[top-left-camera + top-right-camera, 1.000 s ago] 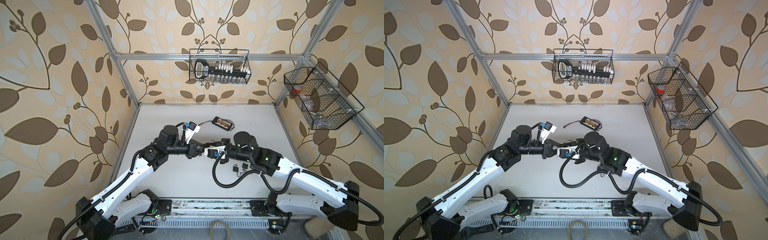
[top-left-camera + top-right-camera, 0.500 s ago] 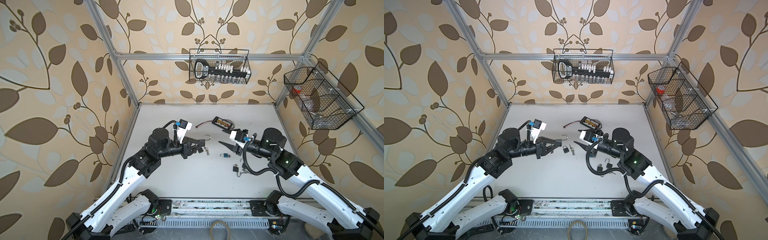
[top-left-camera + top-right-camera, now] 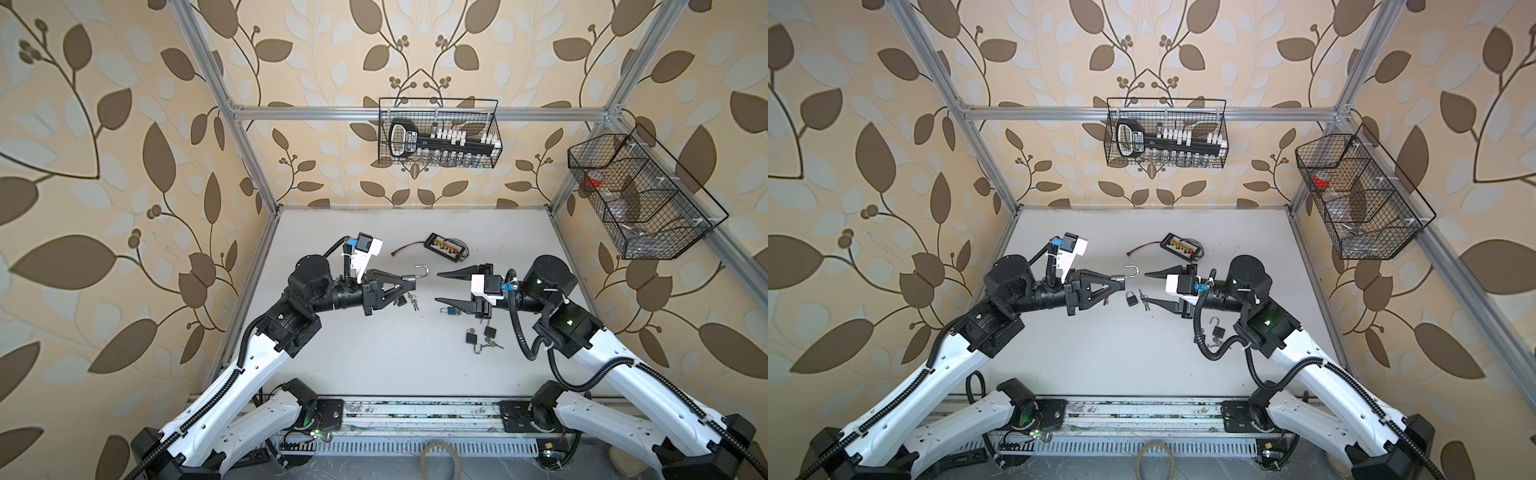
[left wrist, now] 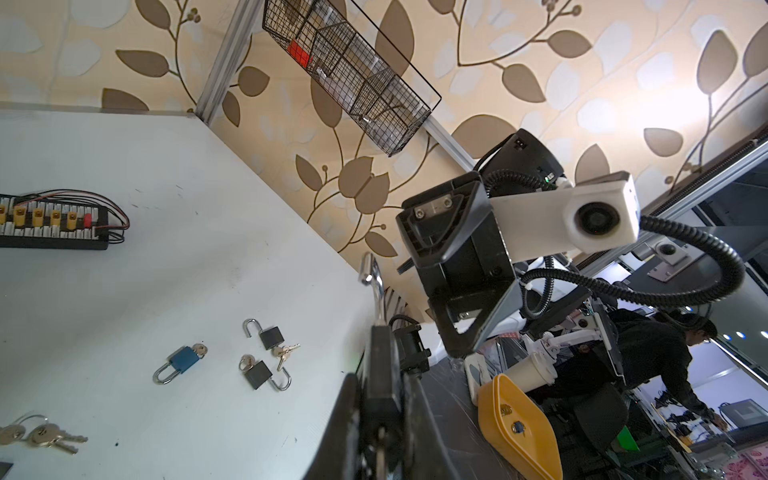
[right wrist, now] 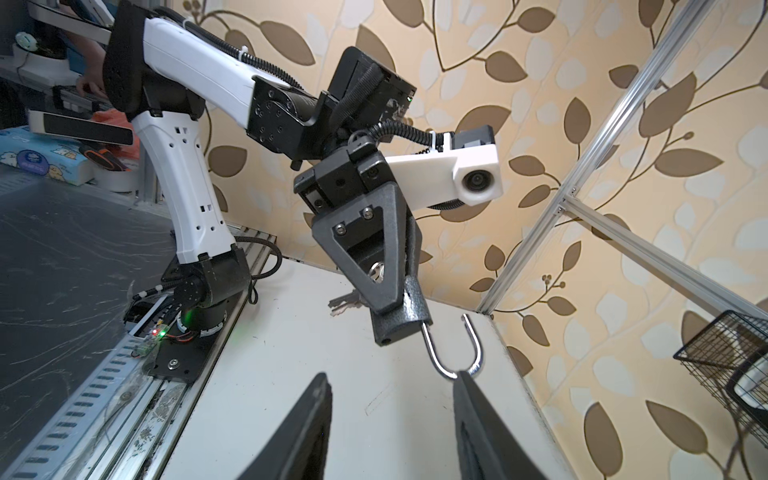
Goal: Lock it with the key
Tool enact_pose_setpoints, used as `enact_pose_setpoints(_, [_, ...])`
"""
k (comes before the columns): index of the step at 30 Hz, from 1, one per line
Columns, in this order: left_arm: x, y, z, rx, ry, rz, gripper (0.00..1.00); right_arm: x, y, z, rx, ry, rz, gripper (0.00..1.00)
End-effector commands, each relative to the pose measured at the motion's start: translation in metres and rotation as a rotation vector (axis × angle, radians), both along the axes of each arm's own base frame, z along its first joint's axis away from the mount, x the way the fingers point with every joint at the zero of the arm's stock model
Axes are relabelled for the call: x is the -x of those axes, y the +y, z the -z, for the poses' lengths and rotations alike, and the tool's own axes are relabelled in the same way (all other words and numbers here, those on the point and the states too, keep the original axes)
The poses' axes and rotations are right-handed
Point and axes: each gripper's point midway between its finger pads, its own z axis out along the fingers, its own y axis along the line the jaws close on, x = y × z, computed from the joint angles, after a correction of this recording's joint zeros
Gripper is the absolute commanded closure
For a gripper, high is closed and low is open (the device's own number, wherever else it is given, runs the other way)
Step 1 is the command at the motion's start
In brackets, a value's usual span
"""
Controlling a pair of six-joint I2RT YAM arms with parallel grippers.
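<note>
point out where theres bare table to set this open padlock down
Widest bare patch: the table near the front rail, between the two arms. Also free: the back strip along the wall, either side of the connector board. Crowded: around the right gripper, where the blue padlock, two black padlocks and keys lie.
</note>
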Motion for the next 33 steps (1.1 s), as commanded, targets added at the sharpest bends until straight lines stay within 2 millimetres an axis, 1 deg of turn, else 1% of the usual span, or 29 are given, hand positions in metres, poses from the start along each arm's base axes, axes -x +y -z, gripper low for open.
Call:
enact_pose_setpoints(1, [0.005, -0.002, -0.015, 0.041, -0.055, 0.047, 1.00, 0.012, 0.004, -0.002, -0.005, -0.053, -0.067, 0.51])
enact_pose_setpoints(5, [0.005, -0.004, -0.013, 0.037, -0.052, 0.060, 1.00, 0.013, 0.008, -0.005, 0.001, -0.066, -0.077, 0.50])
enact_pose_setpoints(7, [0.005, -0.005, -0.013, 0.037, -0.050, 0.068, 1.00, 0.012, 0.011, -0.002, 0.020, -0.059, -0.085, 0.50])
enact_pose_setpoints(11, [0.008, -0.005, -0.015, 0.040, -0.064, 0.082, 1.00, 0.003, 0.016, 0.005, 0.048, -0.038, -0.064, 0.51])
enact_pose_setpoints(15, [0.010, -0.005, -0.013, 0.033, -0.068, 0.098, 1.00, -0.005, 0.018, 0.010, 0.061, -0.024, -0.032, 0.51])
enact_pose_setpoints(22, [0.016, -0.006, -0.017, 0.037, -0.078, 0.130, 1.00, -0.011, 0.017, 0.016, 0.074, -0.013, -0.001, 0.54])
enact_pose_setpoints(26, [0.019, -0.006, -0.018, 0.039, -0.084, 0.144, 1.00, -0.014, 0.017, 0.018, 0.079, -0.008, 0.014, 0.60])
enact_pose_setpoints(29, [0.020, -0.006, -0.019, 0.038, -0.087, 0.148, 1.00, -0.014, 0.018, 0.018, 0.080, -0.002, 0.009, 0.69])
enact_pose_setpoints(33, [0.021, -0.005, -0.020, 0.033, -0.095, 0.142, 1.00, -0.012, 0.017, 0.018, 0.078, 0.001, 0.004, 0.76])
